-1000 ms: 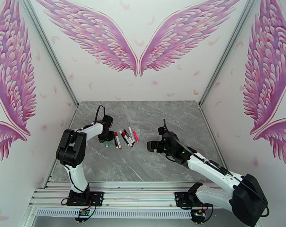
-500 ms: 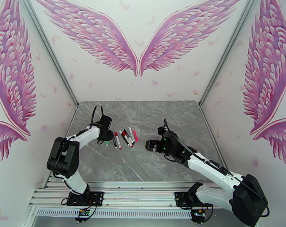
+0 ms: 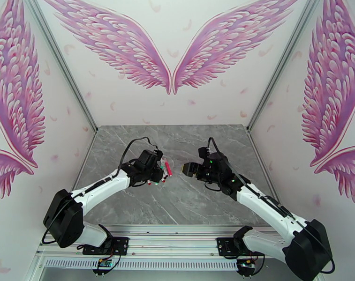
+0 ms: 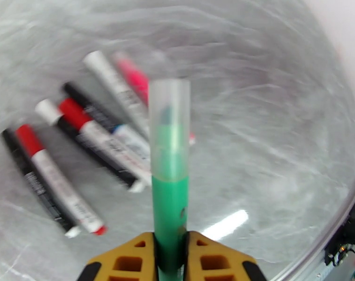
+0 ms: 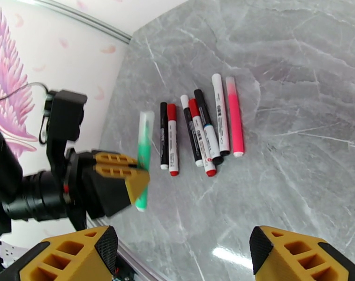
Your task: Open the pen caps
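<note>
Your left hand (image 4: 170, 261) is clamped on the green pen (image 4: 169, 207), gripping the barrel low down. The pen's whitish see-through cap (image 4: 169, 127) is on and points away from the fingers. Your right hand (image 5: 184, 254) stands wide with nothing between its fingers, facing the left one across a gap. Below them the other pens (image 5: 203, 136) lie side by side on the grey tabletop (image 5: 294, 90), the pink pen (image 5: 234, 118) at one end of the row
</note>
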Motion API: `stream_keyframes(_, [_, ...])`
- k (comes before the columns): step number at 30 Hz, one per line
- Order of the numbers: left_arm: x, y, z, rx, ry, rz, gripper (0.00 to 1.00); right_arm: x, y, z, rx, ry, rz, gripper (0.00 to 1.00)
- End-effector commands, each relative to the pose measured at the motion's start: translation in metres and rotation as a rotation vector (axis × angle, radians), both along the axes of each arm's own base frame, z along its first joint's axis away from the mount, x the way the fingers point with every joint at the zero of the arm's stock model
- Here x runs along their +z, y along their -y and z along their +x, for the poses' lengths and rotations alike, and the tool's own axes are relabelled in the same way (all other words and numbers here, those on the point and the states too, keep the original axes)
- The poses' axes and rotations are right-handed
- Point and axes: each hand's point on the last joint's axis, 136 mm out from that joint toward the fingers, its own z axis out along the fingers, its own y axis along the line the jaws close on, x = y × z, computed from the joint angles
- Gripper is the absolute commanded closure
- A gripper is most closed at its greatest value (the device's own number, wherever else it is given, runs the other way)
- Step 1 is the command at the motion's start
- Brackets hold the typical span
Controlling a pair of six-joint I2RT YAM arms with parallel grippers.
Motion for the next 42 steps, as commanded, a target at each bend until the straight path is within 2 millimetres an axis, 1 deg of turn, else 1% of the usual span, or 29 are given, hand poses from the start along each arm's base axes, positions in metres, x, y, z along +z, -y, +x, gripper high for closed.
stream_keyframes(1, [0.030, 0.034, -0.011, -0.117, 0.050, -0.135, 0.82, 0.020, -0.001, 0.002, 0.026, 0.000, 0.058, 0.24])
stream_keyframes(4, [0.041, 0.053, -0.022, -0.180, 0.048, -0.192, 0.82, 0.025, -0.001, 0.003, 0.033, -0.003, 0.075, 0.28])
stream_keyframes(8, [0.053, 0.067, -0.032, -0.231, 0.042, -0.258, 0.82, 0.029, -0.001, 0.005, 0.036, -0.001, 0.080, 0.29])
stream_keyframes(11, [0.058, 0.076, -0.038, -0.265, 0.025, -0.296, 0.82, 0.032, -0.006, 0.005, 0.064, 0.008, 0.095, 0.29])
stream_keyframes(13, [0.059, 0.078, -0.041, -0.277, 0.015, -0.304, 0.82, 0.031, -0.009, 0.004, 0.083, 0.005, 0.102, 0.28])
stream_keyframes(18, [0.066, 0.084, -0.047, -0.305, 0.011, -0.338, 0.82, 0.027, -0.007, 0.007, 0.066, -0.004, 0.089, 0.28])
stream_keyframes(21, [0.070, 0.088, -0.052, -0.332, 0.005, -0.352, 0.82, 0.027, -0.010, 0.008, 0.075, -0.009, 0.100, 0.30])
stream_keyframes(28, [0.073, 0.092, -0.057, -0.350, 0.009, -0.345, 0.82, 0.026, -0.017, 0.011, 0.090, -0.029, 0.137, 0.41])
stream_keyframes(34, [0.074, 0.096, -0.058, -0.356, 0.011, -0.351, 0.81, 0.023, -0.024, 0.010, 0.120, -0.047, 0.168, 0.46])
stream_keyframes(42, [0.072, 0.098, -0.056, -0.349, 0.008, -0.352, 0.81, 0.015, -0.024, 0.006, 0.129, -0.071, 0.167, 0.56])
